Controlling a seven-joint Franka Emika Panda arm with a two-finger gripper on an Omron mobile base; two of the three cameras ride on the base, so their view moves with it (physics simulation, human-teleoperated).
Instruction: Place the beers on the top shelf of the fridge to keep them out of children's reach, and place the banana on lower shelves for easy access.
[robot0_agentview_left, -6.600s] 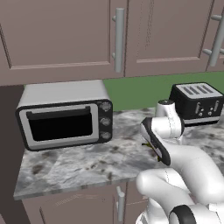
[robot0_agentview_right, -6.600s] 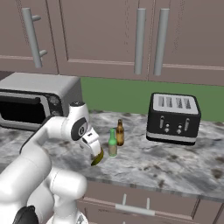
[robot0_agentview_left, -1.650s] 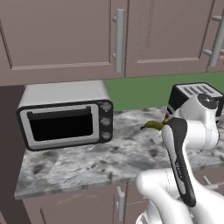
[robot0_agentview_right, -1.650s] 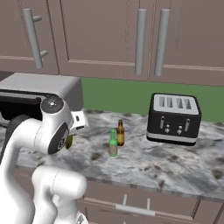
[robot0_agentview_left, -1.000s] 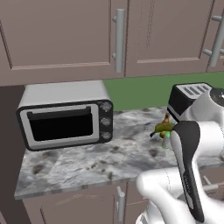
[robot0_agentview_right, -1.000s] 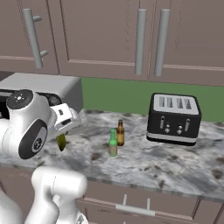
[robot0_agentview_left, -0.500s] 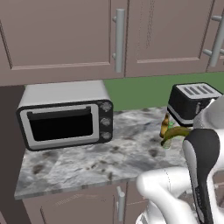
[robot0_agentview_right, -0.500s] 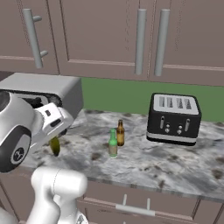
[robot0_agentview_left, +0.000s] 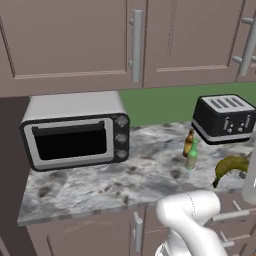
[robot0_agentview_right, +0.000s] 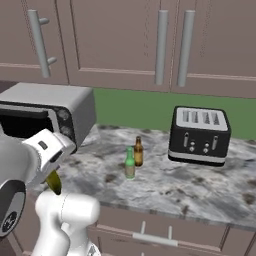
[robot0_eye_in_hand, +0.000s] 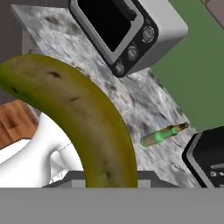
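Banana (robot0_eye_in_hand: 83, 118) sits clamped in tool (robot0_agentview_right: 50, 172), off the counter (robot0_agentview_right: 165, 187).

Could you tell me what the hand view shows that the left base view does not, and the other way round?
Only the hand view shows the banana close up, arching across the picture with its dark flecks, and the wooden floor below the counter edge. Only the left base view shows the upper cabinets with their bar handles. Both show the toaster oven, the green bottle, the amber bottle, the black toaster and the marbled counter.
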